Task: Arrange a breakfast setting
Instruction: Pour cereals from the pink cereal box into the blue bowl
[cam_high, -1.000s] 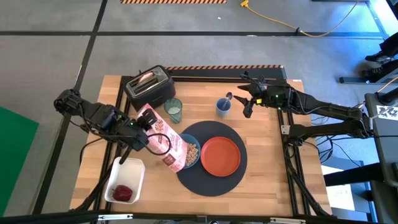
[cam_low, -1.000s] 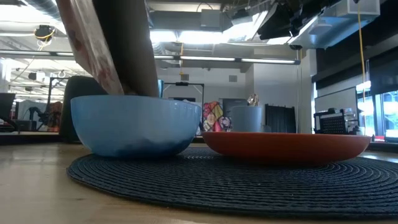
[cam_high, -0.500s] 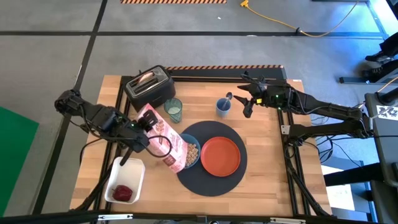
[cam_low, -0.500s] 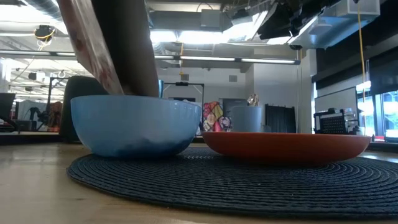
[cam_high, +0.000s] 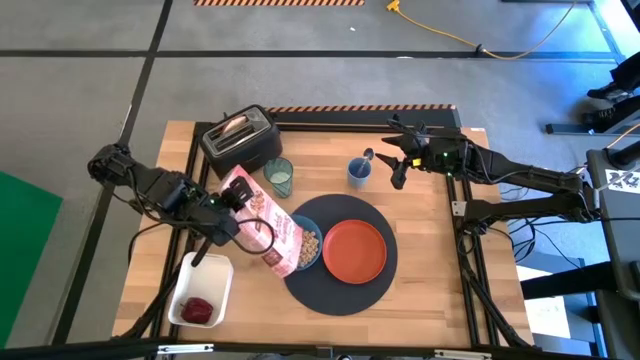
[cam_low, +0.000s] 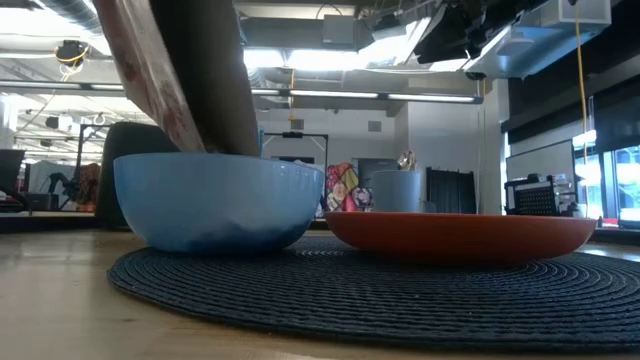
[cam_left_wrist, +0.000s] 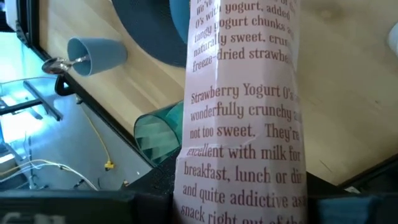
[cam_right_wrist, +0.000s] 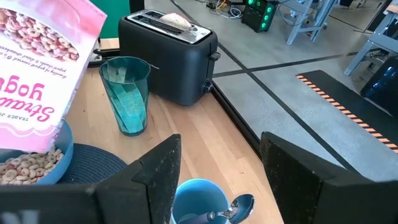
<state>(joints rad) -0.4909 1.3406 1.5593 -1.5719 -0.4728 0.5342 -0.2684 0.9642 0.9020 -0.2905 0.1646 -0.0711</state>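
My left gripper (cam_high: 237, 213) is shut on a pink cereal box (cam_high: 262, 225), which is tipped with its lower end over the small blue bowl (cam_high: 311, 244). The bowl holds cereal and stands on the dark round mat (cam_high: 340, 290) beside the orange plate (cam_high: 353, 250). The green tumbler (cam_high: 279, 177) stands upright on the table beyond the mat. The metal spoon (cam_right_wrist: 239, 205) stands in a small blue cup (cam_high: 358, 172). My right gripper (cam_high: 397, 174) is open, and its fingers hover above and to the right of the cup (cam_right_wrist: 199, 198) without touching it. My left gripper pinches the cereal box between its two fingers, one on each broad face, with the narrow printed side (cam_left_wrist: 239, 186) facing the wrist. The fingers come from the table's left, across the box. The box is lifted and slanted, its lower end (cam_high: 290, 262) over the bowl.
A black toaster (cam_high: 240, 140) with bread in it stands at the far left. A white tray (cam_high: 200, 288) holding a red item lies at the near left. Bare wood shows to the right of the mat.
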